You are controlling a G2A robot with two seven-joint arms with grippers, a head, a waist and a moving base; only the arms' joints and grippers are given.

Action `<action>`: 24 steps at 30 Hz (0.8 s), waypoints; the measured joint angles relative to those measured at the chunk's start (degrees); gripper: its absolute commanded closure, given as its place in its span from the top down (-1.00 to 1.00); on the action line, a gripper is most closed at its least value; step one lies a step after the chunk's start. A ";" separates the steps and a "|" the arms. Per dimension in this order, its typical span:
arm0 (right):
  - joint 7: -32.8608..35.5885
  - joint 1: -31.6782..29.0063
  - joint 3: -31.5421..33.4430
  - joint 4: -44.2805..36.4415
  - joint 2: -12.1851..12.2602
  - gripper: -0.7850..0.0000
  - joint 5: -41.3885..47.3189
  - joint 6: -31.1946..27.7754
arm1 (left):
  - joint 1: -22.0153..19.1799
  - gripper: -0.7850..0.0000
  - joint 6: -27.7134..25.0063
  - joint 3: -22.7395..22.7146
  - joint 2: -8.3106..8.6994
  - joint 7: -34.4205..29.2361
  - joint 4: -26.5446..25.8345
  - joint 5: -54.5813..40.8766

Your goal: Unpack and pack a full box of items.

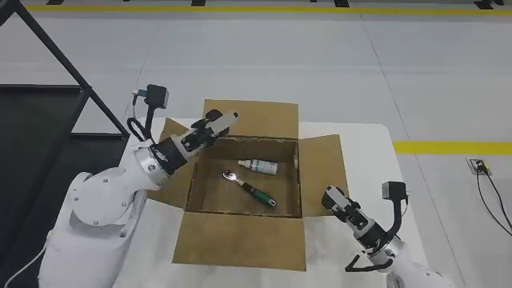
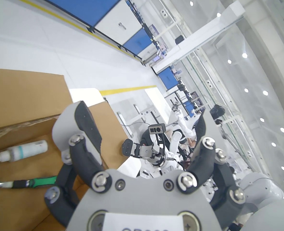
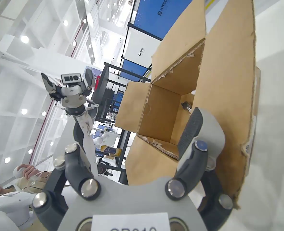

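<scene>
An open cardboard box point(image 1: 240, 244) stands mid-table with its flaps spread out. Inside lie a white bottle point(image 1: 262, 166) with a teal band and a green-handled ratchet wrench point(image 1: 250, 187). My left gripper point(image 1: 212, 122) hovers over the box's back left corner, open and holding nothing. Its wrist view shows the bottle point(image 2: 23, 151) and the wrench point(image 2: 33, 182) below its spread fingers point(image 2: 84, 126). Beside the box's right flap, raised above the box's rim, my right gripper point(image 1: 331, 199) is open and holds nothing. Past its finger point(image 3: 197, 131) the wrench head point(image 3: 186, 105) shows inside the box point(image 3: 228, 73).
The white table point(image 1: 360, 140) has bare surface right of the box, and its edges lie close around the flaps. A black frame point(image 1: 48, 48) stands at the far left. Grey floor with a yellow line point(image 1: 448, 146) lies beyond.
</scene>
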 measured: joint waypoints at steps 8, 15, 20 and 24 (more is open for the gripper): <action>0.00 0.01 0.01 -0.01 0.00 1.00 -0.01 -0.05 | 5.81 1.00 -1.45 -6.76 0.77 -1.53 -4.01 -0.02; 0.00 0.00 0.01 -0.01 0.00 1.00 -0.02 -0.05 | 5.81 1.00 -1.45 -6.76 0.77 -1.53 -4.01 -0.02; -0.69 -0.13 -0.03 0.15 0.03 1.00 -0.63 0.28 | 6.46 1.00 -1.47 -7.62 0.79 -0.47 -3.99 0.02; -4.27 -0.55 -0.21 1.75 0.17 1.00 -2.28 -0.34 | 9.32 1.00 -1.70 -12.50 0.99 3.60 -4.01 -3.67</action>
